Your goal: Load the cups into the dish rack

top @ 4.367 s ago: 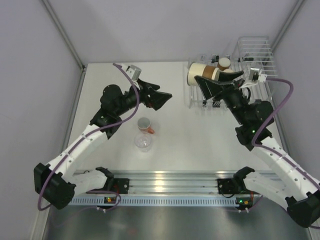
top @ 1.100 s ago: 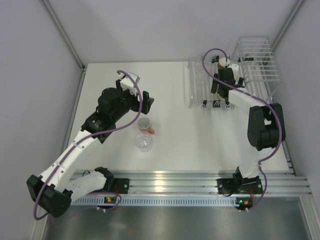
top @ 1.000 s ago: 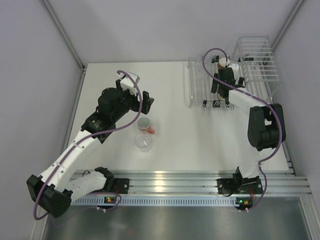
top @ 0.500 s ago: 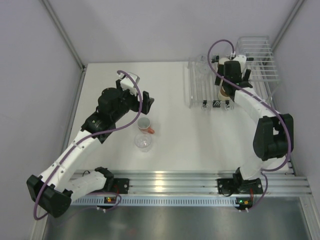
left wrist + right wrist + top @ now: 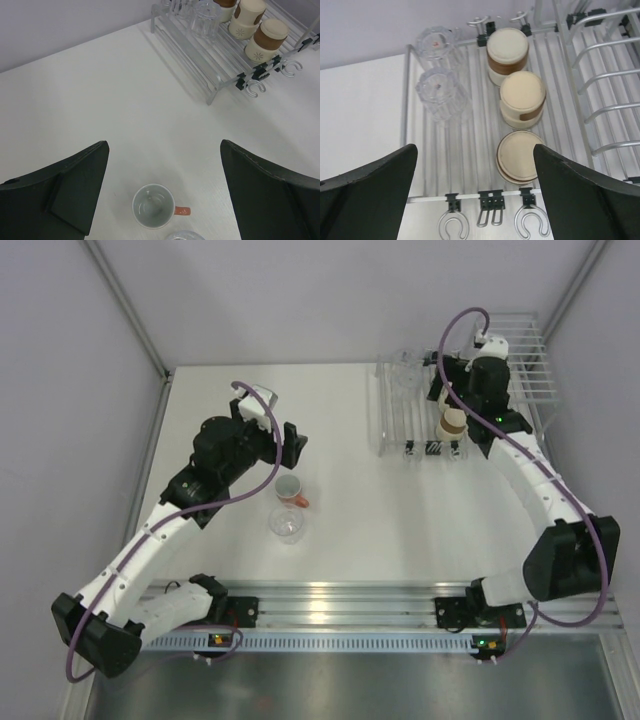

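My right gripper (image 5: 472,405) hangs open over the white dish rack (image 5: 392,426) with nothing between its fingers. In the right wrist view the gripper (image 5: 475,150) looks down on three brown cups standing upside down in a row, cream bases up (image 5: 507,47) (image 5: 522,95) (image 5: 519,156). Two clear cups (image 5: 440,90) sit to their left on the bars. A white cup with a salmon-orange handle (image 5: 290,490) stands upright on the table, and a clear cup (image 5: 286,525) is just in front of it. My left gripper (image 5: 290,445) hovers open above and behind the white cup (image 5: 153,206).
The rack's taller wire basket (image 5: 515,355) stands at the back right by the wall. Wire hooks (image 5: 455,230) stick out from the rack's front edge. Grey walls close in the table at the left, back and right.
My right gripper held a brown cup earlier. In the last second it has drawn back and to the right, leaving that cup on the rack's front. The left arm moved a little left and down before that.
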Available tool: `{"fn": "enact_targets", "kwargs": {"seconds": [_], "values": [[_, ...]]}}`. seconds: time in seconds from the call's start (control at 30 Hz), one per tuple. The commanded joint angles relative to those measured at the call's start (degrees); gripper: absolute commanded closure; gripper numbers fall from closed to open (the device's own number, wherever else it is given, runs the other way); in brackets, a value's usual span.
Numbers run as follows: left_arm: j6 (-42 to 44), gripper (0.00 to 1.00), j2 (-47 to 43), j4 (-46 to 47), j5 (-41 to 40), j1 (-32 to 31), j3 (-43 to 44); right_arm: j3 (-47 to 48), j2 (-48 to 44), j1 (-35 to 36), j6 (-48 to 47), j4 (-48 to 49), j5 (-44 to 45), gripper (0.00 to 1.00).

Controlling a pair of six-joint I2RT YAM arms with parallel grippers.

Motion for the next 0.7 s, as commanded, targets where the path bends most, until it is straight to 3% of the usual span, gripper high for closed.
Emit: {"fn": "enact_targets", "kwargs": {"seconds": [0.0,0.3,0.67], "values": [[-0.05,0.01,-1.16,1.21,0.79,0.23,-0.17,-2.71,-7.7,-0.24,1.92,3.06,-10.53,0.01],[2.49,0.01,1.56,-1.34,1.23,0.05,0.97,-13.53,-23.96,-0.15,6.41,6.22,-24.78,0.01],[3.2,0.02,8.6,-13.73,-5.88,-4.34,0.71,-20.57,-31.01,-0.15,3.51,4.11,-22.42,0.0]]}}
